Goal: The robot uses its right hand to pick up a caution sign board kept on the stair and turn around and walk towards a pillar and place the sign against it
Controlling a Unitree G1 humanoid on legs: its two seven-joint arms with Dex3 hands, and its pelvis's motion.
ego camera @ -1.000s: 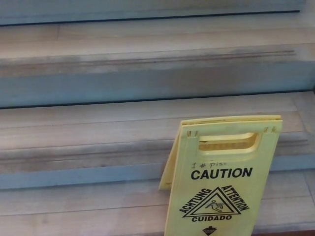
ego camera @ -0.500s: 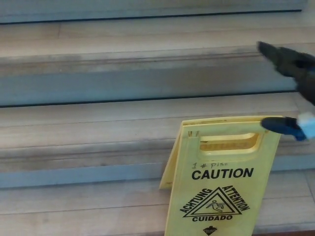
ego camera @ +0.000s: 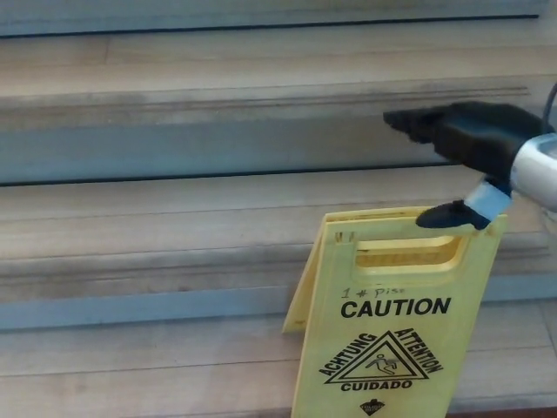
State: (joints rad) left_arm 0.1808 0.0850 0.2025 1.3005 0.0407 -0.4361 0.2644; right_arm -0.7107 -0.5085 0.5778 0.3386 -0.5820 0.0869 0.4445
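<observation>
Right hand (ego camera: 466,152) seen entering from picture right, above top right corner of caution sign (ego camera: 392,322). Fingers (ego camera: 418,124) spread apart from thumb (ego camera: 448,215), nothing held between them. Thumb tip shown at sign's top edge, possibly touching; contact cannot be confirmed from this angle. Fingers extended leftward over riser behind. Yellow sign stood upright on lower step of stairs (ego camera: 174,218), folded panels slightly splayed, handle slot near top, "CAUTION" text and triangle symbol faced toward camera. Sign base cut off by picture's lower edge
</observation>
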